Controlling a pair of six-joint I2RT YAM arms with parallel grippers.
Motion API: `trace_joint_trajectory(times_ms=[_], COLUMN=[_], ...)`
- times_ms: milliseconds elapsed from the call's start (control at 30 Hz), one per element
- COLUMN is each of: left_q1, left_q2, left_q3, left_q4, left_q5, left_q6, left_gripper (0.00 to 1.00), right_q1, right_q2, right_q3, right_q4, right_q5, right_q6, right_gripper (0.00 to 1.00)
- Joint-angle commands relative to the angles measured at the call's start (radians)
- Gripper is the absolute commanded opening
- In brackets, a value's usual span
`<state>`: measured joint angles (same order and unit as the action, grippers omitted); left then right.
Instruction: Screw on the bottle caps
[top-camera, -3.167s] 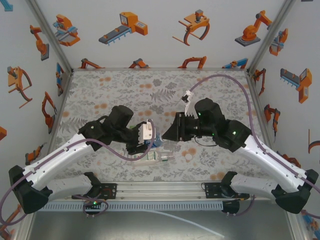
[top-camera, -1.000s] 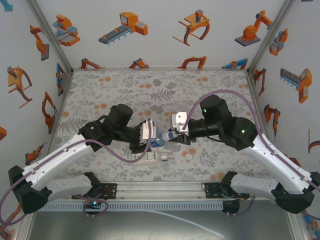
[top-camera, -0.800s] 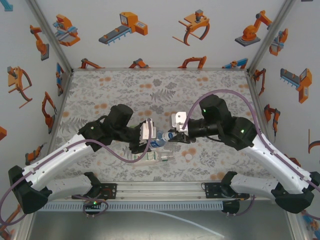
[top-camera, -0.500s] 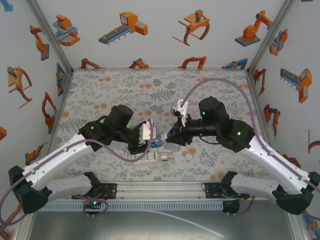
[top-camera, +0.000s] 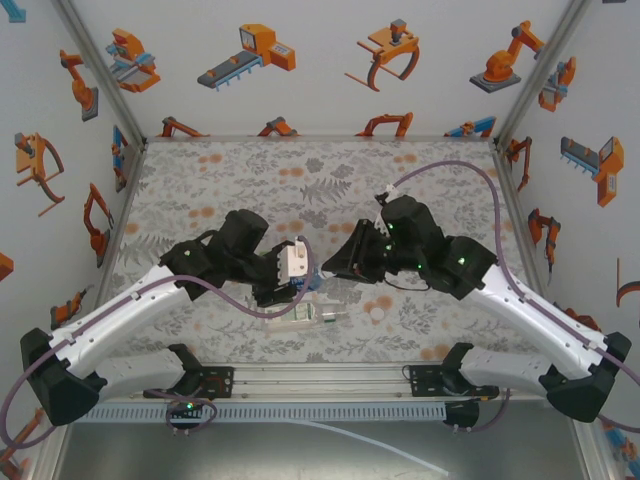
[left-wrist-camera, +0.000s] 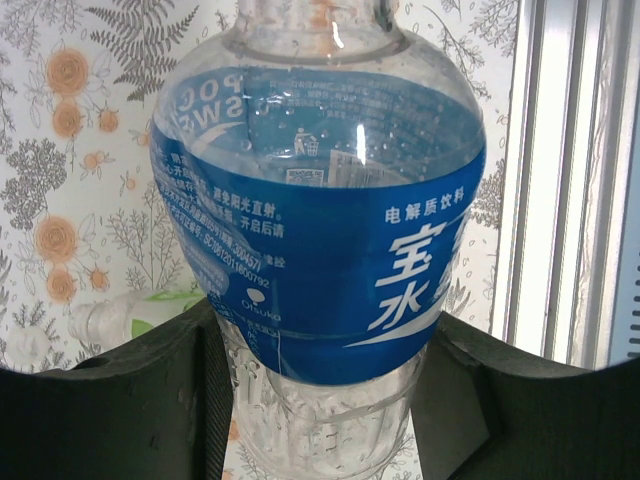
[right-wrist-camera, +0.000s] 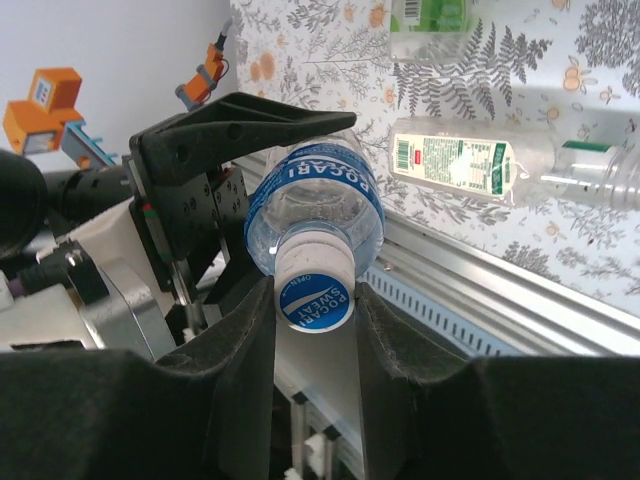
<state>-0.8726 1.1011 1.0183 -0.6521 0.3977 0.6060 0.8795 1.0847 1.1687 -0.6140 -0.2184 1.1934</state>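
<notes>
My left gripper (left-wrist-camera: 325, 405) is shut on the ribbed base of the squat blue-labelled bottle (left-wrist-camera: 320, 220), holding it off the table, neck toward the right arm. On that neck sits a white bottle cap (right-wrist-camera: 315, 290) with a blue printed top. My right gripper (right-wrist-camera: 315, 300) is shut on this cap, one pad touching each side. In the top view the two grippers (top-camera: 303, 282) (top-camera: 332, 272) meet nose to nose above the table's near middle. The white-labelled bottle (right-wrist-camera: 460, 160) and the green-labelled bottle (right-wrist-camera: 430, 18) lie on the table.
A loose white cap (top-camera: 377, 313) lies on the table under the right arm. The white-labelled bottle (top-camera: 305, 316) lies just below the grippers. An aluminium rail (top-camera: 320, 378) runs along the near edge. Patterned walls close in the sides and back.
The right gripper closed onto the cap, then its wrist rolled around with the cap between its fingers. The left arm and the bottle have barely moved.
</notes>
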Motion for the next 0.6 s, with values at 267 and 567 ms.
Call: trace_joint_trajectory(times_ms=[267, 567], left_q1=[-0.019, -0.019], left_q2=[-0.029, -0.047], left_q3=[0.026, 0.016], left_q4=[0.075, 0.07], left_q5=[0.105, 0.142], left_q6=[0.035, 0.027], left_gripper=[0.0, 0.0], right_q1=[0.005, 0.003], right_q2=[-0.041, -0.122], right_q3=[0.089, 0.103], right_q4=[0.033, 0.084], right_q5=[0.085, 0.054], right_q6=[-0.227, -0.739], right_gripper=[0.64, 0.64])
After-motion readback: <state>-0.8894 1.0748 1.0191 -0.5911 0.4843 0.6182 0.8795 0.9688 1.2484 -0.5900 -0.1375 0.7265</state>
